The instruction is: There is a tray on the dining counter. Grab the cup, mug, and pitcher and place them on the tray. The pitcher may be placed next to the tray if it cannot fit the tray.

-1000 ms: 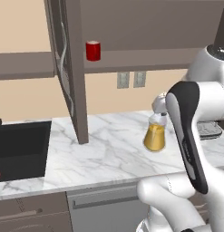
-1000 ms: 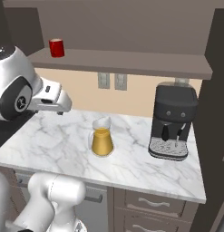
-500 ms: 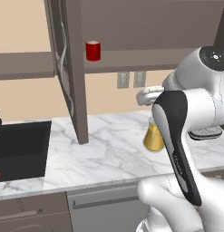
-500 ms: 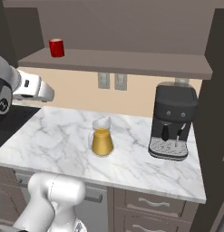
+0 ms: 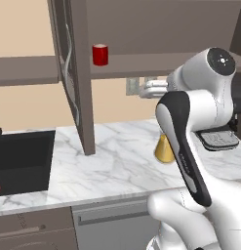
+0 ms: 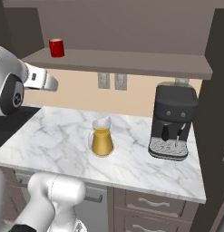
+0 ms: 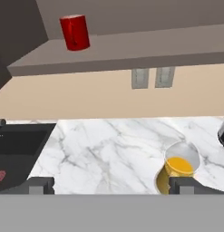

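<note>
The red mug [image 5: 100,54] [image 6: 56,47] [image 7: 75,32] stands on the wall shelf, upper left in the hand view. The amber pitcher [image 6: 102,141] [image 7: 179,170] sits upright on the marble worktop; in the left base view the pitcher [image 5: 163,150] is partly behind my arm. My gripper [image 7: 112,186] [image 5: 145,90] [image 6: 53,84] hangs open above the worktop, below shelf height, left of the pitcher and right of the mug. Nothing lies between its fingers. The cup, the tray and the dining counter are out of view.
A black sink [image 5: 19,158] [image 7: 18,149] is sunk into the worktop [image 6: 54,136] at the left. A dark coffee machine [image 6: 172,122] stands at the right. An open cabinet door [image 5: 75,83] hangs beside the shelf. Two wall outlets [image 7: 152,77] sit under the shelf.
My arm has swung left and slightly up, carrying the open gripper from left of the pitcher further toward the shelf. The mug and the pitcher have stayed put.
</note>
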